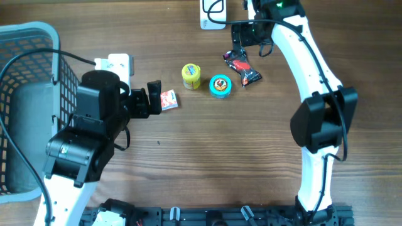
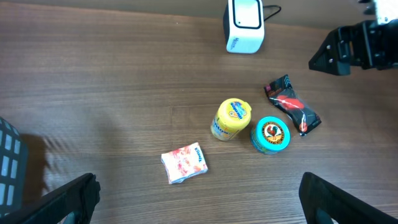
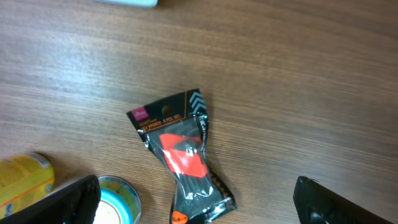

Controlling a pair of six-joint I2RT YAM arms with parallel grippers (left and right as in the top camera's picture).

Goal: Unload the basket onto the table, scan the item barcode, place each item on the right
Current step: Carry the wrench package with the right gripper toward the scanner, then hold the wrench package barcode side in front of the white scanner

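Observation:
A black-and-red packet (image 1: 242, 67) (image 3: 182, 158) lies flat on the wooden table. My right gripper (image 1: 250, 39) (image 3: 199, 202) hovers open over it, a finger on either side and nothing held. The packet (image 2: 292, 104) also shows in the left wrist view. The white barcode scanner (image 1: 212, 14) (image 2: 244, 25) stands at the far edge. My left gripper (image 1: 152, 98) (image 2: 199, 205) is open and empty, high above the table and well away from a small white-and-red packet (image 1: 168, 100) (image 2: 184, 163).
A yellow jar (image 1: 191, 76) (image 2: 231, 119) and a blue round tin (image 1: 220, 85) (image 2: 270, 135) sit between the two packets. The tin (image 3: 115, 199) is close to my right gripper's left finger. A grey basket (image 1: 25, 37) fills the left side.

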